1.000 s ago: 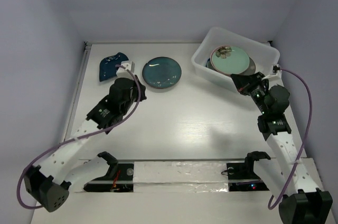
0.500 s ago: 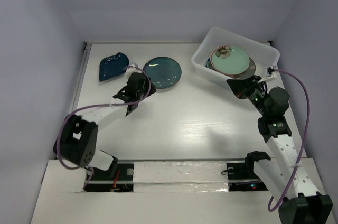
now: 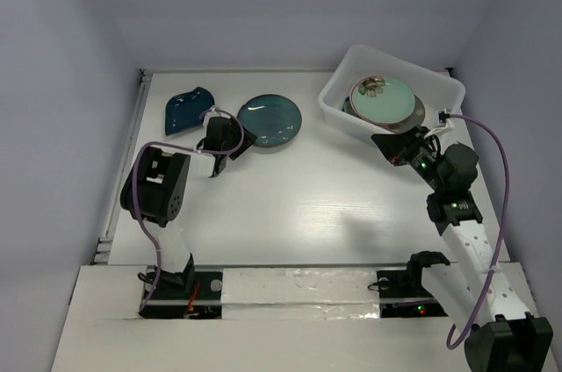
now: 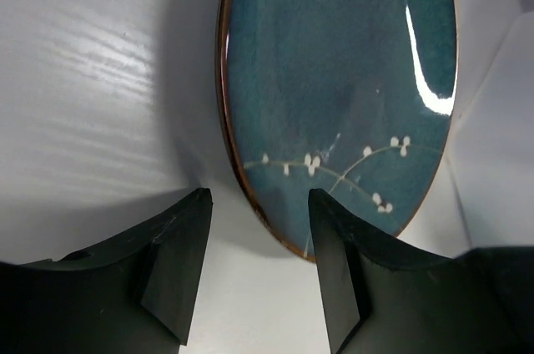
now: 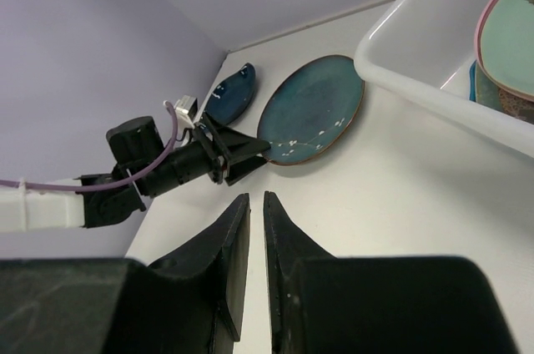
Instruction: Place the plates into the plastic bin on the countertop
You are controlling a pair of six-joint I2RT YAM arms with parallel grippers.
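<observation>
Your landmark is the translucent white rectangular plastic bin [image 3: 338,72] at the far right of the white tabletop [image 3: 307,205]. It sits skewed to the tabletop's edges, with its long axis running from far-left to near-right. Inside it is a stack of plates lying flat, and the top one is a pale green round plate with a pink rim [image 3: 382,96].

Left of the bin, and apart from it, the dark teal round plate with a white blossom sprig [image 3: 270,120] lies flat on the tabletop. Farther left of the bin, beyond that plate, lies the navy leaf-shaped dish [image 3: 187,110]. Its long axis slants, with the narrow tip toward you and the broad end toward the back wall.

Your left tool [image 4: 259,204] points at the teal plate from the side away from the bin. Its fingers are spread, and the plate's near rim shows in the gap between them. You cannot tell whether either finger touches the plate.

Your right tool [image 5: 256,199] sits just outside the bin's near wall. Its fingers are parted by only a thin slit, with nothing between them.
</observation>
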